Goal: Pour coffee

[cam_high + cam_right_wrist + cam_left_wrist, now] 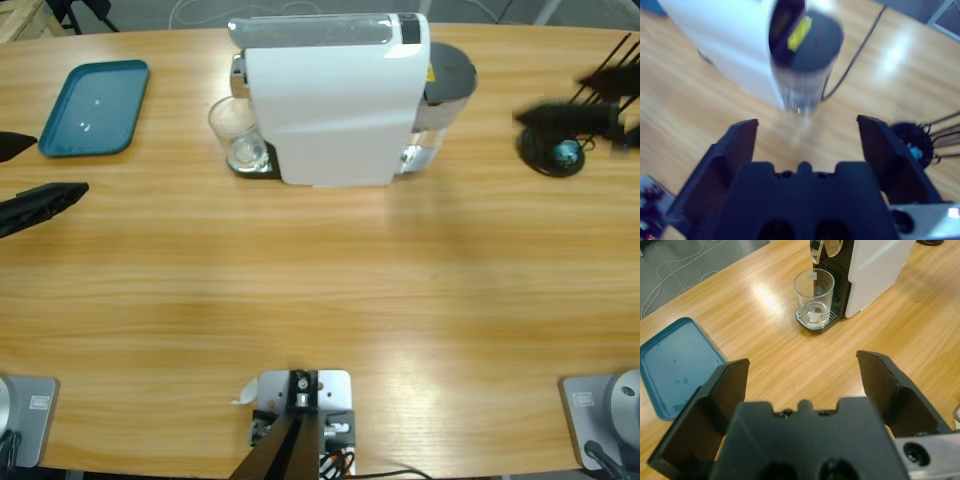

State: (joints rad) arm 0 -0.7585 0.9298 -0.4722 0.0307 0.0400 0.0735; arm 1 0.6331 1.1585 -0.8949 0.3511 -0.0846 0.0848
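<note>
Wooden table (320, 300) fills the whole scene, long and pale, and right at the back middle stands the white coffee machine (335, 100), its grey-lidded water tank (450, 85) tucked against the far side. Over on one end lies a teal tray (95, 108), flat on the wood, well apart from the machine. At the other end sits a black wire stand (560, 150) with a small teal-blue capsule (567, 153) in its base.

Now the glass (814, 299): it stands upright on the machine's black drip tray (817, 322), directly under the spout. It looks clear from here, and I cannot tell whether any coffee lies in the bottom.

Left gripper (802, 385) hangs above the table, jaws spread wide, nothing between them, looking toward the glass with the tray off to one side. In the high view its black jaws (45, 205) poke in at the side edge near the tray.

Right gripper (807, 147) is also wide open and empty, facing the water tank (807, 55), with the wire stand (922, 142) just beside one jaw.
</note>
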